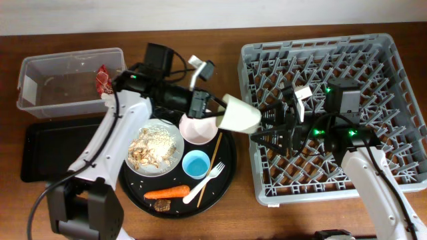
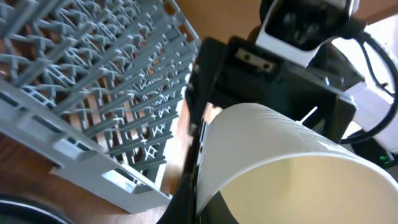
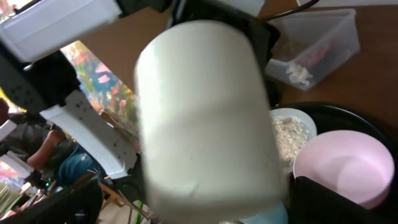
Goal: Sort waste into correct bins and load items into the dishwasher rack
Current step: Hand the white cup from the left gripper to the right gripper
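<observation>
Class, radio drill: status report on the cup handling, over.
Left gripper shut on white cup, over the rack edge. Right gripper open, facing the cup. No obstruction seen.

white cup (image 1: pixel 239 115); grey lattice dishwasher rack (image 1: pixel 400 80); pale pink bowl (image 1: pixel 195 131); light blue cup (image 1: pixel 197 163); orange carrot (image 1: pixel 167 193); shiny red snack wrapper (image 1: pixel 103 80); clear tub (image 1: pixel 70 55); black round tray (image 1: pixel 227 161); brown wood-grain table (image 1: pixel 220 33).
</observation>
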Robot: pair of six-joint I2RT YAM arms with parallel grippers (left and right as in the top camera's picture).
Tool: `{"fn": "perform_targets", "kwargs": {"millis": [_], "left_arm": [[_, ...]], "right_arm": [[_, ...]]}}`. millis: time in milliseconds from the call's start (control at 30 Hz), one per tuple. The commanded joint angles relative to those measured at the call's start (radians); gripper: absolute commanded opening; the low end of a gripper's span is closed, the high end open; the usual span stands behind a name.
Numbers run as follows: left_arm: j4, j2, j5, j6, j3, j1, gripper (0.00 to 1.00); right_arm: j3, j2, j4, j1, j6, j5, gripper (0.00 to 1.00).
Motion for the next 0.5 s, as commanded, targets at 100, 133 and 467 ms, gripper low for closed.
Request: {"fn": "perform_targets", "kwargs": {"millis": [100,133,467], "left_arm": [[0.005,-0.011,-0.014,0.001,0.009,-0.053,0.0],[0.008,-0.011,-0.014,0.001,0.009,-0.053,0.0],[0.021,-0.011,-0.109,-0.025,0.009,-0.053,0.01]], "right_arm": [[0.009,-0.005,0.002,0.006,0.021,0.016,0.99],[0.009,-0.005,0.002,0.006,0.025,0.01,0.98],[0.009,-0.005,0.001,0.006,0.028,0.009,0.64]]}}
